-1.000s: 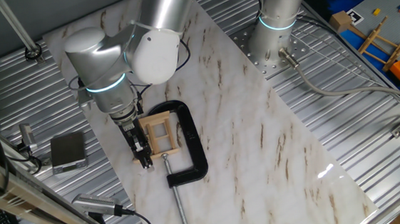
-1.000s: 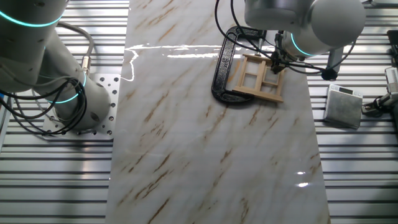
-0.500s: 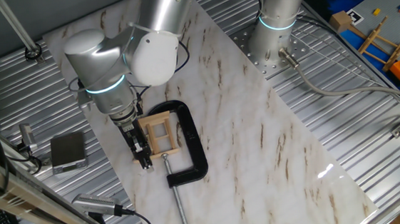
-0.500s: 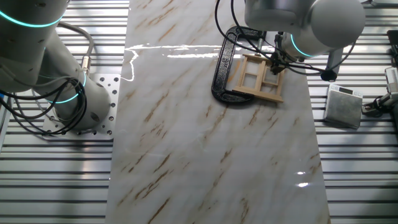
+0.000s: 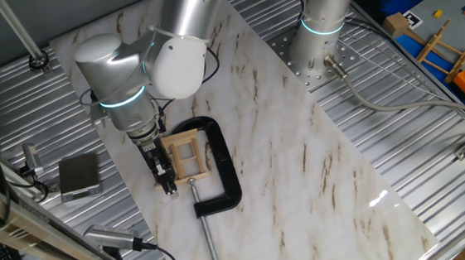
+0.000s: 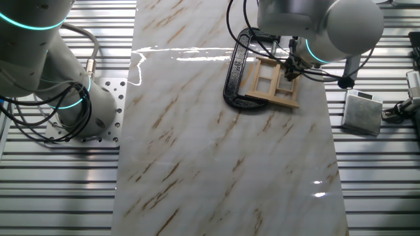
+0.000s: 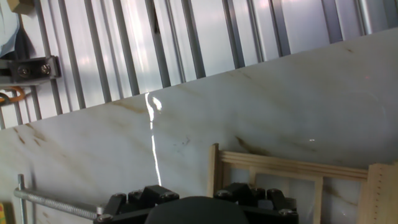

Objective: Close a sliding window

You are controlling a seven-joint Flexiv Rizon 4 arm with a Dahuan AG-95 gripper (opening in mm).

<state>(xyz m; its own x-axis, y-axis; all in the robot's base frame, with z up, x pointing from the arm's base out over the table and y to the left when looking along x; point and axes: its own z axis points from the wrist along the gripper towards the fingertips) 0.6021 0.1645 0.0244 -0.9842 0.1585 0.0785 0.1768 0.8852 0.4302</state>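
Sliding window (image 5: 186,156) of pale wood lay flat on the marble tabletop (image 5: 301,154), inside the mouth of a big black C-clamp (image 5: 223,168) whose steel screw (image 5: 209,240) ran toward the near edge in one fixed view. Seen from the hand view, nearest the camera was the dark underside of the gripper (image 7: 199,205), and just past it the window's thin frame (image 7: 273,168) with a cross bar and a thicker perforated wooden post at the right edge. Whether the gripper's fingers were spread or pressed together could not be told from any view, nor whether they had hold of anything; in one fixed view the gripper (image 5: 164,178) stood at the window's left side, touching or very nearly touching the frame.

In the other fixed view the window (image 6: 272,82) sat near the tabletop's far right corner, the C-clamp (image 6: 235,72) curving round its left side and the gripper (image 6: 293,65) at its right, under the arm's grey wrist.

Farther off, a small grey box (image 5: 79,175) rested on the ribbed metal surface beside the tabletop. Beyond the marble, the arm's base (image 5: 318,53) was bolted to a plate, and a small wooden ladder-like frame (image 5: 442,47) lay at the far right corner.
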